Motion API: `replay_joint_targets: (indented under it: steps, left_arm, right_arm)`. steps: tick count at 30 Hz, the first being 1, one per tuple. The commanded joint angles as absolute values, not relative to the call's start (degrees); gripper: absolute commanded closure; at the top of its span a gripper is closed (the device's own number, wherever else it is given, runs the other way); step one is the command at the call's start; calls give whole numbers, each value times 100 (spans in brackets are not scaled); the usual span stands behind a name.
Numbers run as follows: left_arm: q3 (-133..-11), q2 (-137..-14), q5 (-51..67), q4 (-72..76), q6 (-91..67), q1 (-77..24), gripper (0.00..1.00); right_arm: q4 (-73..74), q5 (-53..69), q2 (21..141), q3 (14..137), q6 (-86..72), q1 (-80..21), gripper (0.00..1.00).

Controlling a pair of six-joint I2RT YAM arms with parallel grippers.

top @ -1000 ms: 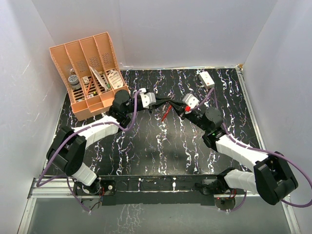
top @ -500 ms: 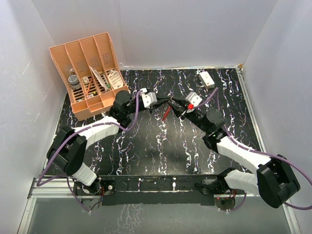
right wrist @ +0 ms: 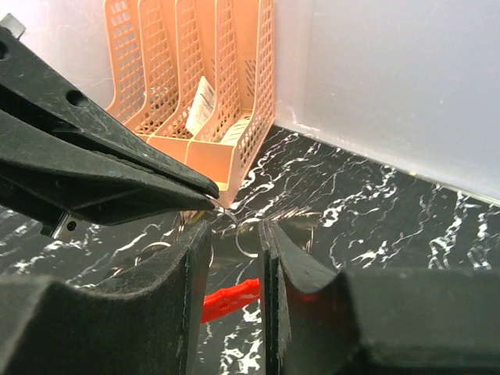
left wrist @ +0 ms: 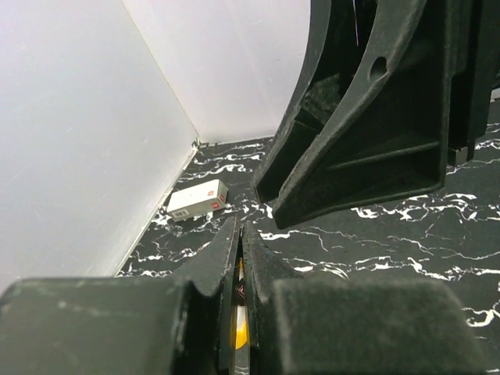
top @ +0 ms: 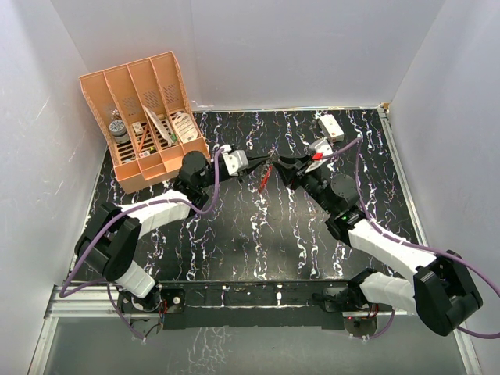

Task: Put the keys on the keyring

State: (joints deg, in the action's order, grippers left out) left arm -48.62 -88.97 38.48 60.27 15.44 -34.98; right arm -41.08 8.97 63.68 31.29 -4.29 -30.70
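My left gripper [top: 266,162] is shut on a small silvery key with a yellow head [left wrist: 241,328], which sits edge-on between its fingers [left wrist: 223,258]. The red keyring [top: 265,179] hangs below its tip, well above the table. In the right wrist view the red band [right wrist: 230,299] lies low in the gap between my right fingers, with thin wire rings [right wrist: 248,248] above it. My right gripper [top: 280,164] meets the left gripper tip to tip. Its jaws stand a little apart around the rings [right wrist: 234,226]. The left fingers [right wrist: 117,180] show shut at upper left.
An orange slotted organizer [top: 144,117] with papers and small items stands at the back left, also in the right wrist view [right wrist: 203,70]. A white rectangular box [top: 331,126] lies at the back right near the wall [left wrist: 198,200]. White walls enclose the black marbled table.
My right gripper has turned and opened a little, its tips still close to the left gripper's tip at the keyring. The left gripper has hardly moved and keeps its hold.
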Motion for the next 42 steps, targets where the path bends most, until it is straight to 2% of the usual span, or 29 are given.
replay_joint_targets:
  steps: [1, 14, 33, 42]
  left_arm:
    - [-4791, -8635, 3788, 6808, 1420, -3489, 100]
    - [-4534, -8791, 3779, 7978, 1026, -3491, 100]
    - [-4334, -8760, 3759, 8033, 950, -3494, 100]
    - [-3666, -8428, 3225, 8439, 683, -3498, 100]
  right_arm:
    - [-4441, 721, 6389, 3114, -1242, -3085, 72]
    - [-4967, 826, 6795, 3165, -1707, -3086, 74]
    - [-5221, 913, 6878, 3254, -1870, -3090, 77]
    - [-4344, 676, 6291, 3202, -1954, -3083, 76]
